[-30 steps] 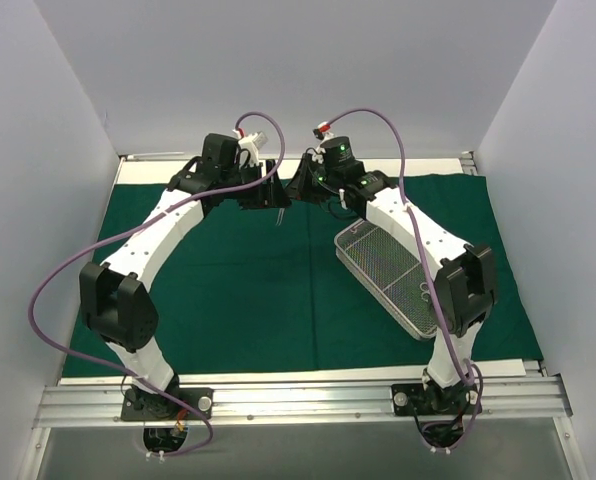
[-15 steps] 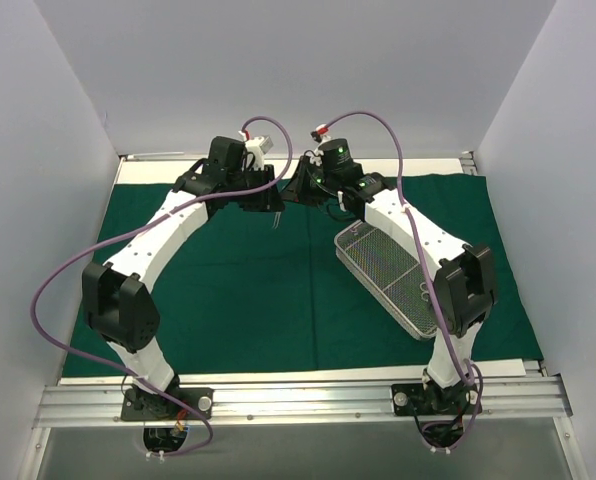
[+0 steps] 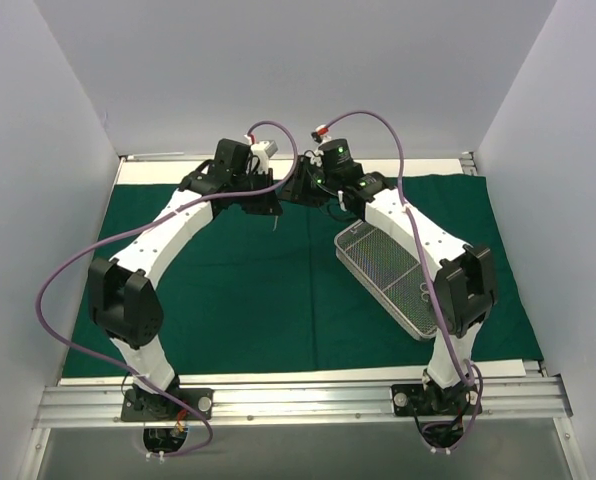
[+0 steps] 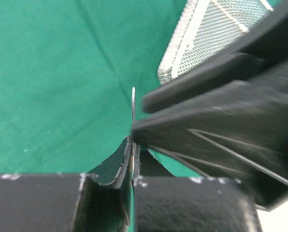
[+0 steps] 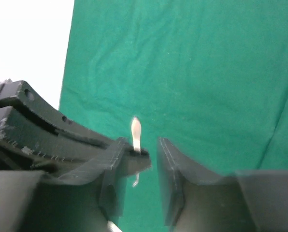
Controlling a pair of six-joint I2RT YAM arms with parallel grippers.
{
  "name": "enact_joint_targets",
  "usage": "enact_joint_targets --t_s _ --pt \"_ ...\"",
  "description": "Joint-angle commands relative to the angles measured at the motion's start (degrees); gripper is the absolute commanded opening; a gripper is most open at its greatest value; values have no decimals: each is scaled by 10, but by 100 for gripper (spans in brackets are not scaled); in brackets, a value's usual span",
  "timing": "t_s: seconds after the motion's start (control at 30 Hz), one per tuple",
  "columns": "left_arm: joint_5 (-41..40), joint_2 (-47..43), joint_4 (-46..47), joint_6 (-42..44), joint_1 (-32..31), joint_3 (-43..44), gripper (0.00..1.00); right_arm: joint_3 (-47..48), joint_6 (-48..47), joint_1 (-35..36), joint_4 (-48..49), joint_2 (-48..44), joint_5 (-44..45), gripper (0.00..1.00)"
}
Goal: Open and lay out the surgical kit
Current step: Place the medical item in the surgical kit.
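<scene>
The left gripper [image 3: 270, 198] had edged right toward the right gripper [image 5: 143, 151], clamped on a steel instrument [image 4: 133, 104]. The right's jaws stood parted.

Robot lab cell — plain white wall panels [image 3: 38, 150] around me, my arm bases [image 3: 156, 403] bolted to a silver aluminium rail [image 3: 298, 400].

Our white left arm [image 3: 173, 232] and right arm [image 3: 410, 232] carry black joints, looping purple cables [image 3: 48, 290], and a black left gripper [image 4: 133, 150] and right gripper [image 5: 141, 159].
</scene>
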Motion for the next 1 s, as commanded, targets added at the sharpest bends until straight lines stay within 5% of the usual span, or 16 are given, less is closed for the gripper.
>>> enact_joint_targets --t_s 0.0,0.1,0.27,0.97 --pt "-52 18 -44 13 2 33 2 37 -22 -12 -55 -8 50 50" --pt "-127 17 -92 7 2 21 2 56 -42 -44 -151 -8 153 63" --pt "-184 8 -102 -35 2 -75 2 2 -37 -127 -218 -45 224 65" --pt "-257 166 -88 -88 4 -77 2 -81 -84 -248 -292 -147 266 67"
